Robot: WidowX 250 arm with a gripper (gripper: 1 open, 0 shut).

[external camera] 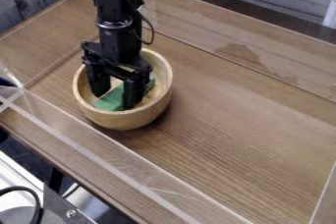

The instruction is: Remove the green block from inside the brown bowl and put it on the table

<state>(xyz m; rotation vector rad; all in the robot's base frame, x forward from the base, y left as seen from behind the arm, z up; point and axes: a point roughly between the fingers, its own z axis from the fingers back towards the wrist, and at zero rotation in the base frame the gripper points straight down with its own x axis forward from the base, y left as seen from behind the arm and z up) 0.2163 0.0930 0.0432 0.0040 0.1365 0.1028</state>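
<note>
Task barely begun. Block [116,97] lies inside the bowl [125,116], which sits on the near left of the table [237,120]. Gripper [117,87] points straight down into the bowl w/ jaws wide apart, one finger each side of the block; nothing clamped yet, contact can't be told. Left to do: close on the block, lift it clear of the rim, set it on bare wood, e.g. right of the bowl.
</note>
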